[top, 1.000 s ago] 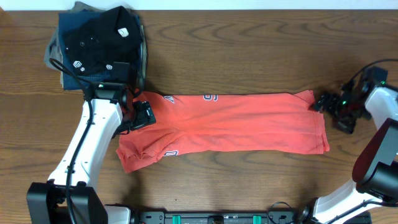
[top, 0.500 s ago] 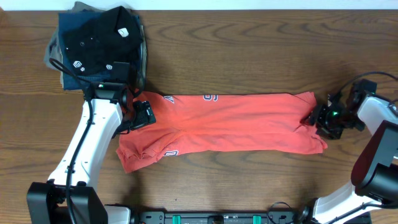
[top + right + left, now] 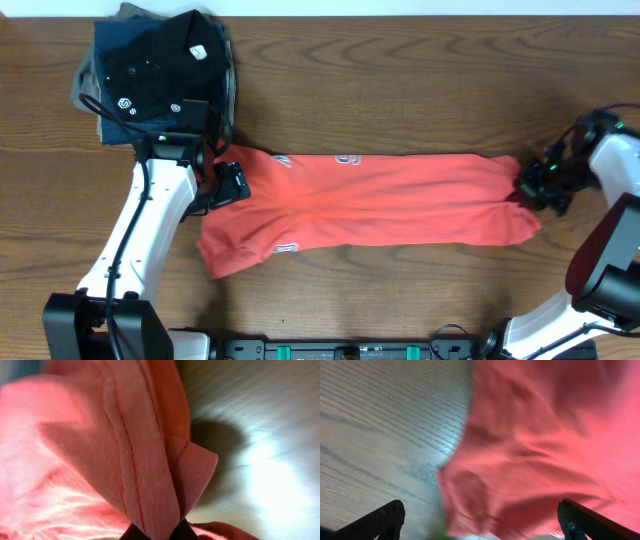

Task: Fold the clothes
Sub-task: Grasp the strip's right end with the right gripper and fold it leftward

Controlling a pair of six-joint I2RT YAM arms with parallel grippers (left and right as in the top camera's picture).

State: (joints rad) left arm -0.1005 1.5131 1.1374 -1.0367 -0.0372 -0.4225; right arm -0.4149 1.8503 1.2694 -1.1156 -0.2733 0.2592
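The clothes, a red-orange T-shirt [image 3: 380, 200], lie folded lengthwise in a long band across the wooden table. My right gripper [image 3: 527, 183] is shut on the hem at the shirt's right end; the right wrist view shows the stitched hem [image 3: 145, 480] pinched between the dark fingertips. My left gripper [image 3: 232, 185] stands open at the shirt's left end, above the sleeve and shoulder area. In the left wrist view the wide-spread fingers [image 3: 380, 522] frame the crumpled red cloth [image 3: 540, 450] with nothing between them.
A stack of folded garments, with a black shirt with small white logos [image 3: 160, 65] on top and blue and khaki ones beneath, sits at the back left. Bare wooden table [image 3: 400, 90] surrounds the shirt.
My right gripper moved in from the right, closed on the shirt's right hem and pulled it rightward; the whole shirt slid right. The left arm stayed in place, still open.
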